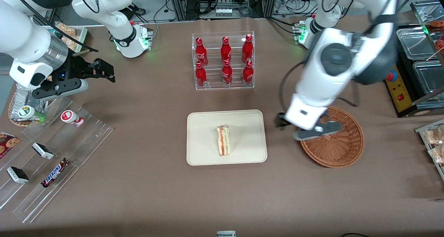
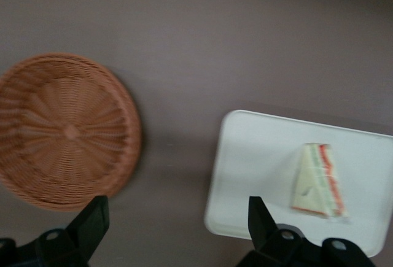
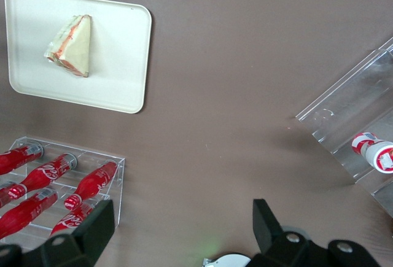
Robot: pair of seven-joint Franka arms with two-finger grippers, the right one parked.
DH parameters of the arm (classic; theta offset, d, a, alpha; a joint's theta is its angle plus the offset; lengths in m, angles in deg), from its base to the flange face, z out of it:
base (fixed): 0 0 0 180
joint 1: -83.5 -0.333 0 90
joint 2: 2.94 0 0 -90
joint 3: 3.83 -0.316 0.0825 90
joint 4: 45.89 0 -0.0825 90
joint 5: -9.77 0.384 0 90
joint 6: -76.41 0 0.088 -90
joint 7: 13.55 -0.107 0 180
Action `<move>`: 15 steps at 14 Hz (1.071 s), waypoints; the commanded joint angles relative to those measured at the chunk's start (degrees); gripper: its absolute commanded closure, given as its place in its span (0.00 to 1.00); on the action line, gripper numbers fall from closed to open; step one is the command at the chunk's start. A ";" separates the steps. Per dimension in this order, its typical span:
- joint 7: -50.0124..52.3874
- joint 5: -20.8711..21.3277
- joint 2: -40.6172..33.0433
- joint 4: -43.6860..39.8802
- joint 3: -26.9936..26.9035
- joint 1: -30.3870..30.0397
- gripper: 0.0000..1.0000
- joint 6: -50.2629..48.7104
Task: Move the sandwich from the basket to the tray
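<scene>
We see the sandwich (image 1: 223, 140) lying on the tray (image 1: 204, 154), roughly mid-tray, standing on one flat side with its striped cut edge facing up at the front camera; the wrist view shows the same wedge (image 2: 318, 181) resting on the tray (image 2: 245, 175), nothing touching it. The basket (image 1: 341, 150) sits on the brown table (image 1: 145, 195) just beside the tray, toward the working arm's end, a strip of bare table between them; it has nothing in it in the wrist view (image 2: 64, 132). The left gripper (image 1: 288, 126) hangs above the table over the gap between tray and basket, overlapping the basket's rim in the front view. Its fingers (image 2: 92, 221) are spread wide apart and carry nothing; between them we see only table and the tray's edge. Farther from the front camera than the tray, a clear rack of red bottles (image 1: 223, 62) stands upright.
</scene>
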 commanded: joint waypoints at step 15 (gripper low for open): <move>-36.64 0.12 -16.37 3.40 4.27 -26.35 0.00 -12.70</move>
